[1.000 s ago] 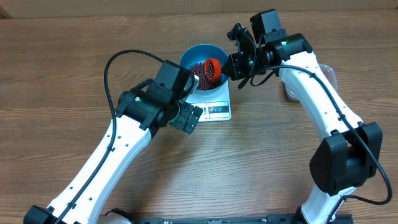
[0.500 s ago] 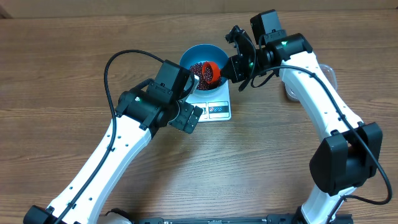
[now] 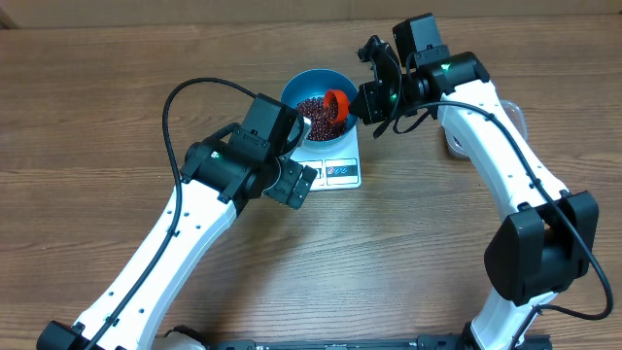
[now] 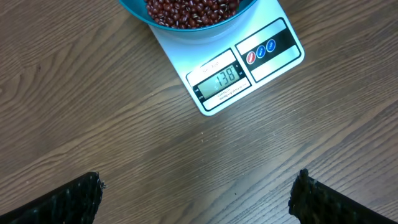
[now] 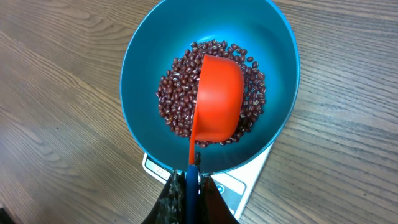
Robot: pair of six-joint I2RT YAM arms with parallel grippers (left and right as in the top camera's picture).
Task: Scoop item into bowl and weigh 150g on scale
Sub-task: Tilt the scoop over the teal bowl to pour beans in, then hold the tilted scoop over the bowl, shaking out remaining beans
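The blue bowl (image 3: 296, 86) stands on the white scale (image 3: 340, 171), and the item, dark red-brown beans (image 3: 311, 109), lies heaped inside it. My right gripper (image 5: 193, 180) is shut on the blue handle of an orange scoop (image 5: 219, 99). The scoop is turned over above the beans (image 5: 174, 106), inside the bowl's rim (image 5: 134, 81). My left gripper (image 4: 198, 199) hangs open over bare wood just in front of the scale (image 4: 273, 65), with nothing between its fingers. The scale's display (image 4: 224, 78) reads 138.
A clear plastic tub (image 3: 515, 112) stands at the right, partly behind my right arm. My left arm crosses the table from the front left up to the scale's left side.
The orange scoop has stayed tipped over the beans, and the right gripper has shifted slightly back. The left arm has stayed still.
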